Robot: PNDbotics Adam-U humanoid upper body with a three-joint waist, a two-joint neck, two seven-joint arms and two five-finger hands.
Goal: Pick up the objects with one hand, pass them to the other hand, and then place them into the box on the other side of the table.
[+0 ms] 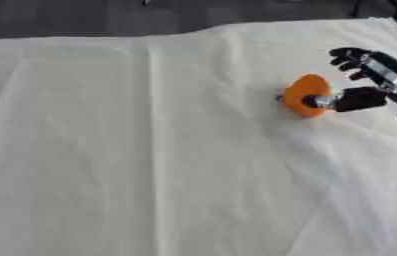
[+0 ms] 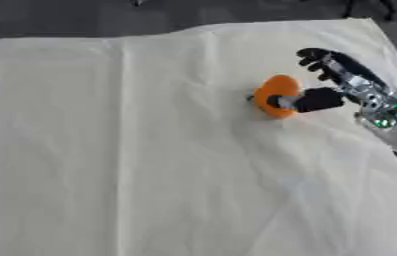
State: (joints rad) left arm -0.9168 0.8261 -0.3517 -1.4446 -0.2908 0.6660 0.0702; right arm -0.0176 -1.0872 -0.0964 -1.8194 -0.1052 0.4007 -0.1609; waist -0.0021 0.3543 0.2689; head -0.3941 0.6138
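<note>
Orange, roughly oval object (image 1: 306, 94) lies on the cream cloth (image 1: 149, 150), dark end pointing left; right hand (image 2: 341, 75) touches it with its thumb, fingers spread apart.

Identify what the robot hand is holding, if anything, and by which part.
The right robot hand touches the orange object with its thumb; a closed hold cannot be confirmed.

A cream cloth (image 1: 149, 150) covers the table, creased, with one long fold line running from its far edge toward the near edge (left of the middle). Beyond the cloth's far edge lies a dark floor (image 1: 79, 17), with dark cables (image 1: 372, 7) past the cloth's far right corner.
</note>
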